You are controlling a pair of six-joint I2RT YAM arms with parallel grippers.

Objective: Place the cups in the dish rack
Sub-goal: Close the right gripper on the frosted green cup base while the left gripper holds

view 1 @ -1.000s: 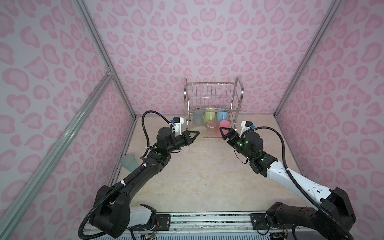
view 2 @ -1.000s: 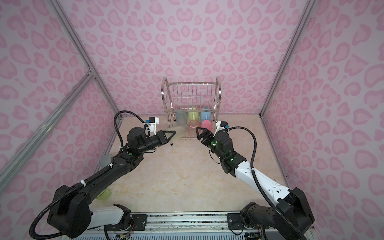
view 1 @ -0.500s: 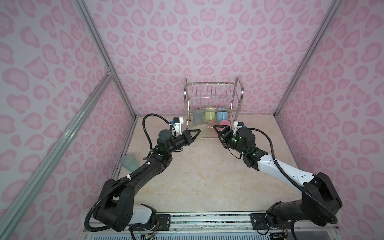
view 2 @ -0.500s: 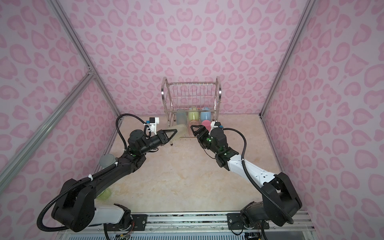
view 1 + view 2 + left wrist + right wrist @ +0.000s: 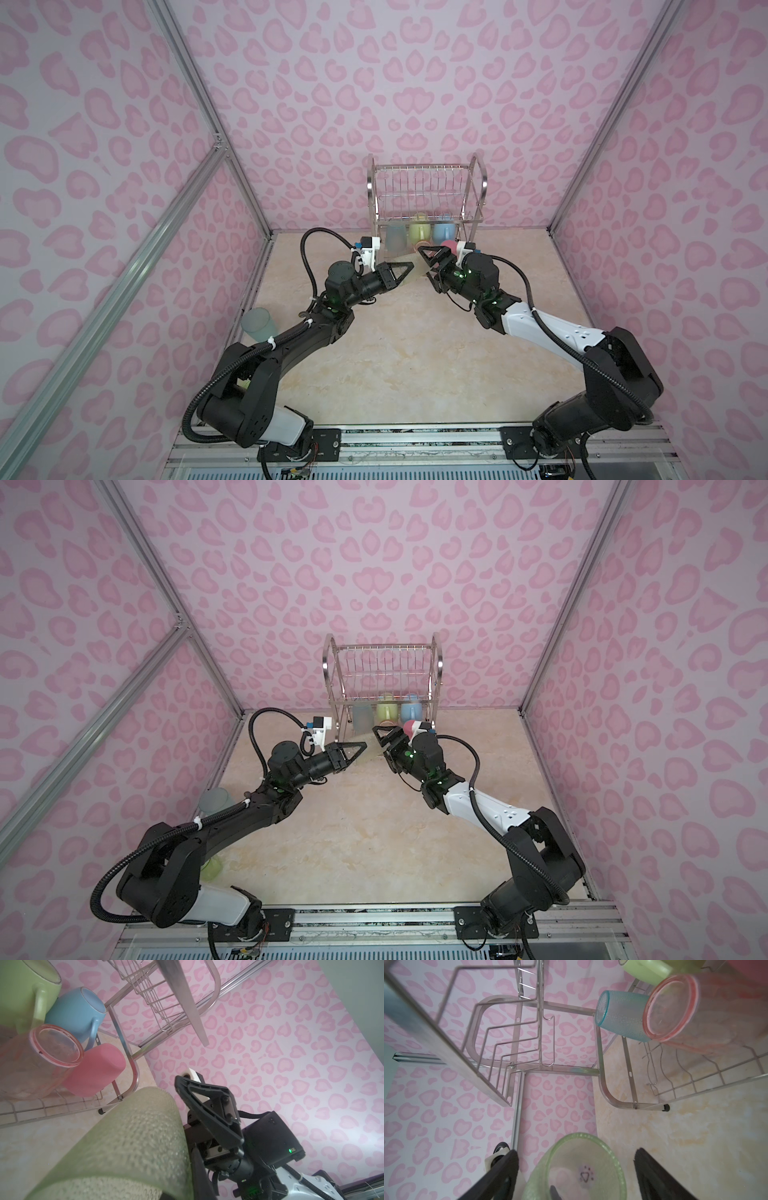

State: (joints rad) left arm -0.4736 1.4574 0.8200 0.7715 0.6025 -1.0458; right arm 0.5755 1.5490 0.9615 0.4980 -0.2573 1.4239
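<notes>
The right gripper [image 5: 424, 264] has moved in, its fingers [image 5: 502, 1172] now straddling the yellow-green tumbler [image 5: 581, 1164].

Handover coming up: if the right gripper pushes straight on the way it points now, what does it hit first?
The yellow-green tumbler: its near end sits between the open fingers of the right gripper, held from the other end by the shut left gripper. The gap that is left is hard to judge.

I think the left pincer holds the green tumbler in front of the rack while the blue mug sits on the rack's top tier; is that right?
Not quite: the blue mug sits on the rack's lower tier, not the top one, as both top views show. The left pincer does hold the green tumbler in front of the rack.
</notes>
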